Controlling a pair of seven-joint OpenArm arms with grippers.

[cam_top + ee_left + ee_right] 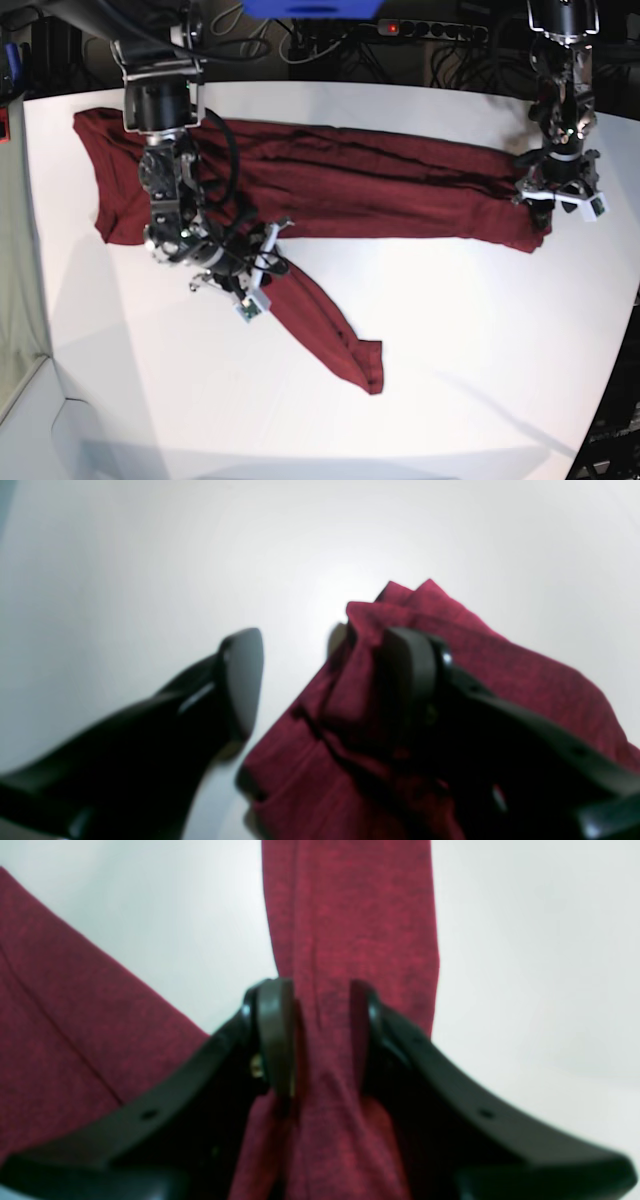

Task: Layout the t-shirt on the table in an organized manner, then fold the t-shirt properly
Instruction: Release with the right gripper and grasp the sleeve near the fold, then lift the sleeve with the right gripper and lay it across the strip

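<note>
T-shirt [340, 180] is light, limp, bunches easily; best pinched at hems and sleeve ends. Right tool [320, 1035] clamps a sleeve fold, left tool [325, 680] spread wide over bench [450, 330]

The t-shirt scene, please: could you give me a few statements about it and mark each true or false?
1. The right gripper has its jaws around a strip of the t-shirt. True.
2. The t-shirt is folded into a neat square. False: it lies stretched long across the table, with one part trailing toward the front.
3. The left gripper has its jaws apart, one finger over the cloth, one over bare table. True.
4. Both arms work at the same end of the shirt. False: they are at different ends.
</note>
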